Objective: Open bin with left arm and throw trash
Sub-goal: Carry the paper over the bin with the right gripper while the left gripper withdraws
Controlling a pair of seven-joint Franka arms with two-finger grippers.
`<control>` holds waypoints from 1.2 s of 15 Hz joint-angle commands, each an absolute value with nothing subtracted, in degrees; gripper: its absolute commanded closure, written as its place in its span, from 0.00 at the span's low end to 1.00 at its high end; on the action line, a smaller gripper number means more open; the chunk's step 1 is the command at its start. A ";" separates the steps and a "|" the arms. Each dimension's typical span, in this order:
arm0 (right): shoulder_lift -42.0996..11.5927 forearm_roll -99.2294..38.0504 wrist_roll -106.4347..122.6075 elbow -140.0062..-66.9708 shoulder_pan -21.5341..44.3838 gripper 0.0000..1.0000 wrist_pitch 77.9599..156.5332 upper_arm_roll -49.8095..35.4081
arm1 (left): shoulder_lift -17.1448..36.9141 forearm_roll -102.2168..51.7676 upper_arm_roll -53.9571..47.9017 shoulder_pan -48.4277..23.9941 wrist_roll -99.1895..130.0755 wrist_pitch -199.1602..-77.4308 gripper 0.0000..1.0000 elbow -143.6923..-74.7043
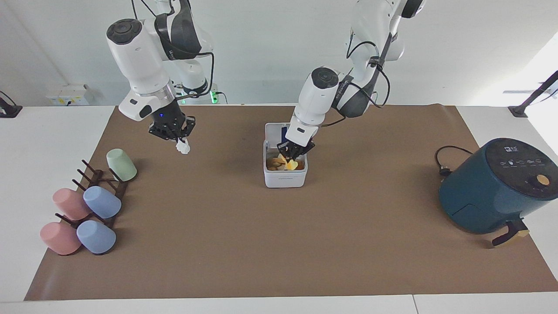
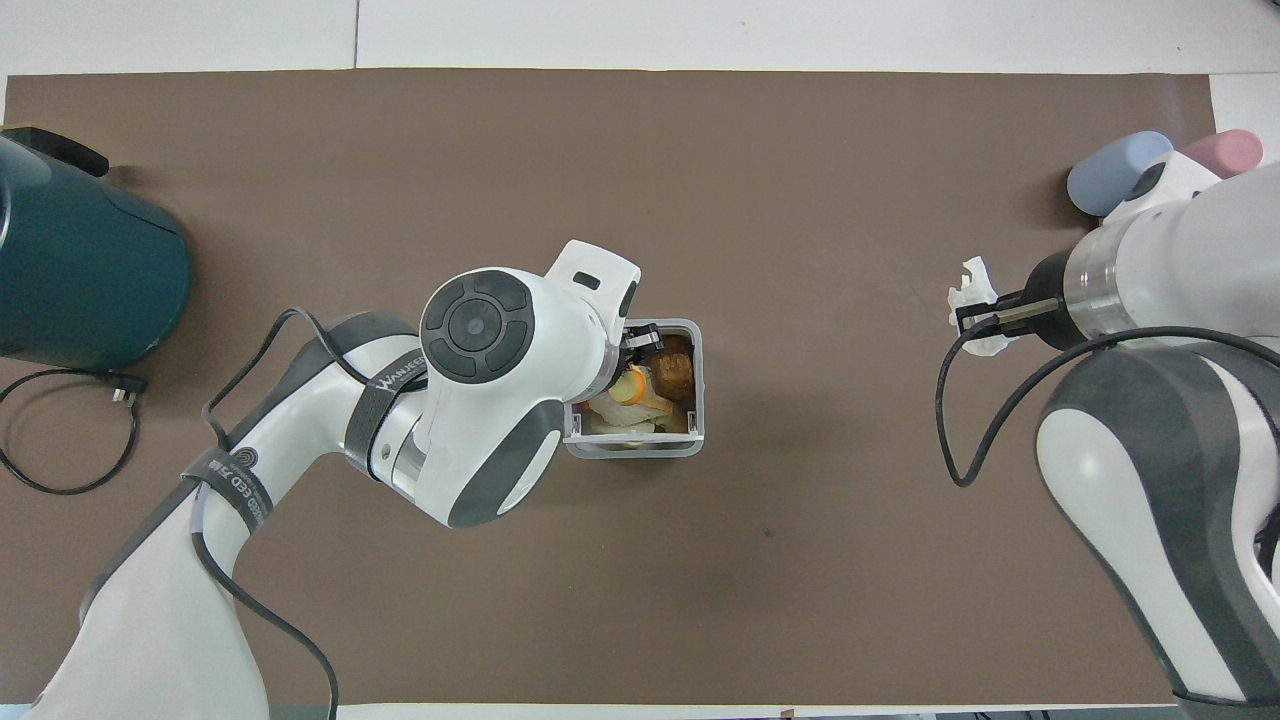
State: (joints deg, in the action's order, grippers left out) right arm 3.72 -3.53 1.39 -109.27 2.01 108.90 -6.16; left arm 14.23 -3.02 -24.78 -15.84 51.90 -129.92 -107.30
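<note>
Left gripper (image 1: 294, 153) over small white cube bin (image 1: 285, 178), jaws unclear, yellow wedge (image 1: 291, 165) may cling. Right gripper (image 1: 178, 140), well aside, clamps crumpled white paper wad (image 1: 183, 147); could slip.

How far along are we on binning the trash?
Done: the small white cube bin stands open, lid up, with the golden-brown bread-like lump inside. In hand: the left pincer is over the opening with the pale yellow orange-edged wedge at its tips; the right pincer is shut on the crumpled white paper wad, raised over the brown mat. Left: drop the wedge and bin the wad.
</note>
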 commanded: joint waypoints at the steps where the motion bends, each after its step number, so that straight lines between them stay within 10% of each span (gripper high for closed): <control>1: 3.52 -3.08 -3.41 -108.46 2.20 1.00 108.54 -7.38 | 13.36 -4.31 -24.35 -15.91 50.97 -130.69 0.00 -108.37; 8: 2.55 -3.95 -19.23 -108.46 11.41 1.00 111.88 -9.14 | 12.49 -4.31 -24.26 -15.12 51.33 -129.38 0.00 -107.67; 18: -3.60 -11.78 -28.04 -108.28 18.46 1.00 126.46 -9.40 | 8.27 -4.31 -24.17 7.44 30.91 -108.57 0.00 -96.42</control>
State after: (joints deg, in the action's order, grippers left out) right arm -1.94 -10.31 -27.17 -108.78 18.45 123.87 -9.25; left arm 10.42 -3.26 -23.79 2.68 39.16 -113.21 -96.19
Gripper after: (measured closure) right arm 0.956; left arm 0.000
